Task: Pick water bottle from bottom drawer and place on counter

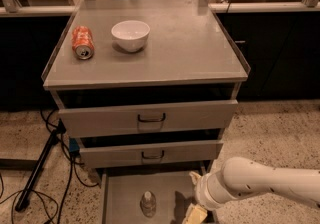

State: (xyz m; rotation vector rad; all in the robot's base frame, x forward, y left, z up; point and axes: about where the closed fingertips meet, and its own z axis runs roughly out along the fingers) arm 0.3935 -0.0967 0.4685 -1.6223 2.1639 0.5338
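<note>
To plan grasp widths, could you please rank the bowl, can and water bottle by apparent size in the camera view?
1. Bowl.
2. Can.
3. Water bottle, seen end-on from above in the bottom drawer, near the hand, so its rank is unsure.

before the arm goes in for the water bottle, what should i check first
1. Bottom drawer pulled out, bottle exposed: ok.
2. Water bottle upright, nothing crowding it: ok.
3. Hand low at the drawer's right side, open: ok.
4. Hand around the bottle: not ok, it sits to the bottle's right, apart.
5. Bare spot on counter, right of white bowl and orange can: ok.
6. Room to lift past the partly open middle drawer: cannot tell.
</note>
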